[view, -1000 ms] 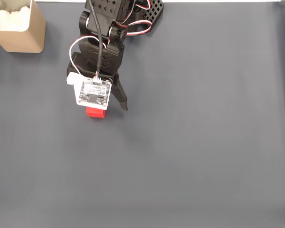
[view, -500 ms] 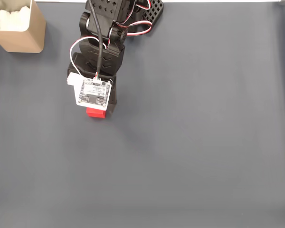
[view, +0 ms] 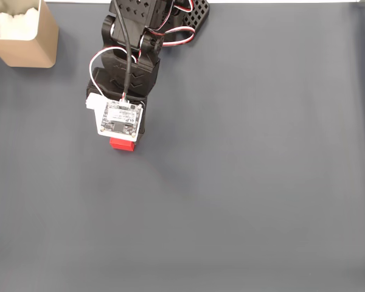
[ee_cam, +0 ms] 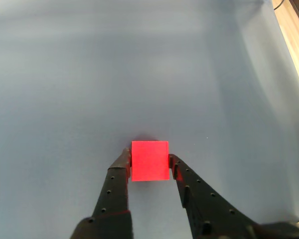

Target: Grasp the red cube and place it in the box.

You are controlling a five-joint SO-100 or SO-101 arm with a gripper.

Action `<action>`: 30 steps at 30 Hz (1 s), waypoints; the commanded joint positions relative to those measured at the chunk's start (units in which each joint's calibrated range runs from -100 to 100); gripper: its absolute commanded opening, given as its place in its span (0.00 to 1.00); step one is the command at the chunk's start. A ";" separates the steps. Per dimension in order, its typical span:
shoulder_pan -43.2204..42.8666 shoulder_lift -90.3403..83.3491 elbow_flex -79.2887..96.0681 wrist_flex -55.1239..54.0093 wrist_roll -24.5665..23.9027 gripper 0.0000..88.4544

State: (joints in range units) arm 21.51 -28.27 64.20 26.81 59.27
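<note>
The red cube (ee_cam: pixel 150 160) sits between my two black fingers in the wrist view, both tips pressed against its sides. In the fixed view the cube (view: pixel 122 144) peeks out below the white camera board on my wrist, left of centre on the grey mat. My gripper (ee_cam: pixel 150 158) is shut on it; in the fixed view the gripper (view: pixel 126 141) lies mostly hidden under the wrist. Whether the cube rests on the mat or is lifted, I cannot tell. The tan box (view: pixel 25 38) with white filling stands at the top left corner.
The dark grey mat (view: pixel 243 182) covers most of the table. My arm's black base (view: pixel 152 18) is at the top, right of the box. In the wrist view a wooden edge (ee_cam: pixel 296 45) shows at the upper right.
The jaw that stood out to the right of the cube one second ago has swung in and closed on the cube. The arm and cube have stayed in place.
</note>
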 commanded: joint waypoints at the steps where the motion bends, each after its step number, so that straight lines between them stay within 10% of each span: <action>1: -0.56 0.10 -3.16 0.49 0.29 0.05; 30: 9.59 -2.32 -32.35 31.71 -9.08 0.00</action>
State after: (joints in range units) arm 28.41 -28.09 36.44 56.80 50.72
